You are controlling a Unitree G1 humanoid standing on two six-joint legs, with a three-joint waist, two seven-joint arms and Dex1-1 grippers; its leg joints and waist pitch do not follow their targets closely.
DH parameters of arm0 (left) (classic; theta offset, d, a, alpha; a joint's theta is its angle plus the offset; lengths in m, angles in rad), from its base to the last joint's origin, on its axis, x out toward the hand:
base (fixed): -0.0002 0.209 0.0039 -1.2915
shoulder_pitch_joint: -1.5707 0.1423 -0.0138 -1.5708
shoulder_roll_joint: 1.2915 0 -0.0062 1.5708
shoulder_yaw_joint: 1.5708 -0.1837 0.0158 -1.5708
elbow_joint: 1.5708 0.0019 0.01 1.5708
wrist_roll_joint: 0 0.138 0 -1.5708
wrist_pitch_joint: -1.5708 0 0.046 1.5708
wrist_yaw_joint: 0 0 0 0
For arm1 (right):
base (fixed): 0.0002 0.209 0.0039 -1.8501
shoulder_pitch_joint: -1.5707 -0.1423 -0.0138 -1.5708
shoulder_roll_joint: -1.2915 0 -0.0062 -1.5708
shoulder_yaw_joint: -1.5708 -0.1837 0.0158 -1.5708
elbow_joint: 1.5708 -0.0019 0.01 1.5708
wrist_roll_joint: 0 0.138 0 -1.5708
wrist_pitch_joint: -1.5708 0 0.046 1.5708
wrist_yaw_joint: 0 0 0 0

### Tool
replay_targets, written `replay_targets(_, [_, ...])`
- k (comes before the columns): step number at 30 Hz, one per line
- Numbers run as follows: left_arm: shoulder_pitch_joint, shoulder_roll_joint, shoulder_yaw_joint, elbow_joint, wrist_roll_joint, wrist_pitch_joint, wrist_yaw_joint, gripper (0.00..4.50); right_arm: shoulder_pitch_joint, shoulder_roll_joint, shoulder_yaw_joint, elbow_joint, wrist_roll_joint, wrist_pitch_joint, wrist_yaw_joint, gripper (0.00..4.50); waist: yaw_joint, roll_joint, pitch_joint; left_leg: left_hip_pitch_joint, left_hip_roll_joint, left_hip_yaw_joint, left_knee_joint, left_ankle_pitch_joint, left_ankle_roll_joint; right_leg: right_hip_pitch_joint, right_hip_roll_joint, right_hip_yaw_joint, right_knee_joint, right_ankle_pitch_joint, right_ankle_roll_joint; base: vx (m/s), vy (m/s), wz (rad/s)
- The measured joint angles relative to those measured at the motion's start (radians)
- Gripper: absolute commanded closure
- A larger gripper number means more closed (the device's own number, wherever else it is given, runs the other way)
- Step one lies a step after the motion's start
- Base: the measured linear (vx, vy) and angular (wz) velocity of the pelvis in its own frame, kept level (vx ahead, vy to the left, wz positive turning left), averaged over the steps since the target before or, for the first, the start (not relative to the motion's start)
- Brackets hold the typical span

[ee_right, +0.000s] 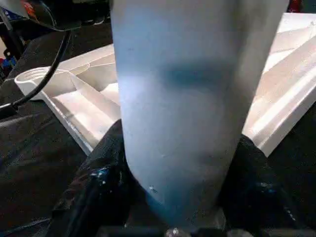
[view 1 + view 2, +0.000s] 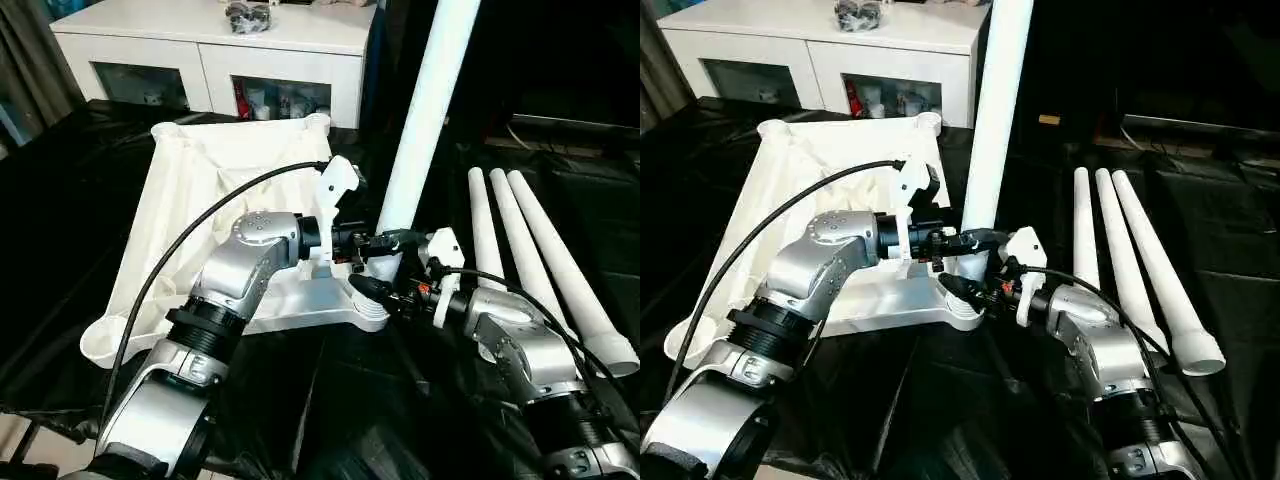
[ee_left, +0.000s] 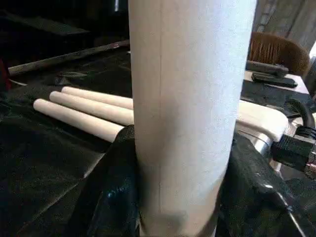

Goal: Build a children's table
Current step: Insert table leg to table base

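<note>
On the black-covered bench: tabletop (image 2: pixel 220 190) is laid upside down, ribbed underside up, round sockets at its corners.
Raised leg: one white tube leg (image 2: pixel 425 120) is held near upright, slightly tilted, its lower end at the tabletop's near right corner socket (image 2: pixel 372 300); how far it is seated cannot be told.
Left pincer: the left pincer (image 2: pixel 385 240) is clamped on the raised leg low down, a black finger (image 3: pixel 106 197) seen pressed on each side of the tube.
Right pincer: the right pincer (image 2: pixel 385 290) is clamped on the same leg just below the left one, its black fingers (image 1: pixel 98 192) wrapped about the tube's sides.
Spare legs: three more tube legs (image 2: pixel 535 260) are laid side by side on the bench to the right, apart from the tabletop.
Background: a white cabinet (image 2: pixel 215 50) with glass doors is seen beyond the tabletop.
</note>
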Motion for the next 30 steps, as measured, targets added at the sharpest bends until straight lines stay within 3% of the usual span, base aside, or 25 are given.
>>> replay_targets(8, [0.000,0.001,0.000,-0.002,0.000,0.004,0.000,2.62,0.000,0.000,0.002,0.001,-0.003,-0.003,0.001,2.52,0.000,0.000,0.000,0.000,0.000,0.000,-0.001,0.000,0.000,0.000,0.000,0.000,0.000,-0.003,0.005,0.000,0.000,0.00])
replay_targets(9, [0.000,0.001,0.000,-0.003,0.000,0.005,0.000,2.62,0.000,0.000,0.002,0.001,-0.004,-0.003,0.001,2.18,0.000,0.000,0.000,0.000,0.000,0.000,-0.001,0.000,0.000,0.000,0.000,0.000,0.000,-0.003,0.005,0.000,0.000,0.00])
replay_targets(11, [0.000,0.003,-0.001,-0.005,0.000,0.007,0.000,2.62,-0.003,0.003,0.002,0.008,-0.003,-0.001,0.004,1.97,-0.001,0.000,0.000,0.000,0.000,0.000,-0.001,0.000,0.000,0.000,0.000,0.000,0.000,-0.003,0.005,0.000,0.000,0.00])
replay_targets(18, [0.001,0.009,-0.006,-0.012,-0.001,0.009,-0.004,2.62,-0.014,0.017,0.010,0.036,-0.013,0.006,-0.006,1.58,-0.002,0.000,0.000,0.000,0.000,0.000,-0.002,0.000,0.000,-0.001,0.000,0.000,-0.001,-0.003,0.005,0.000,0.000,0.00])
replay_targets(20, [0.001,0.010,-0.007,-0.014,-0.001,0.011,-0.005,2.62,-0.019,0.014,0.012,0.043,-0.012,0.009,0.002,1.58,-0.002,0.000,0.000,0.000,0.000,0.000,-0.002,0.000,0.000,-0.001,0.000,0.000,-0.001,-0.003,0.005,0.000,0.000,0.00])
replay_targets(23, [0.001,0.010,-0.008,-0.015,-0.001,0.012,-0.006,2.62,-0.021,0.013,0.013,0.044,-0.012,0.018,0.005,1.95,-0.002,0.000,0.000,0.000,0.000,0.000,-0.002,0.000,0.000,-0.001,0.000,0.000,-0.001,-0.003,0.005,0.000,0.000,0.00])
replay_targets(30, [0.001,0.014,-0.008,-0.018,-0.003,0.016,-0.006,2.62,-0.028,0.014,0.013,0.048,-0.010,0.025,0.011,2.04,-0.003,-0.001,0.000,0.000,0.000,0.000,-0.003,0.000,0.000,-0.001,0.000,0.000,-0.001,-0.003,0.005,0.000,0.000,0.00])
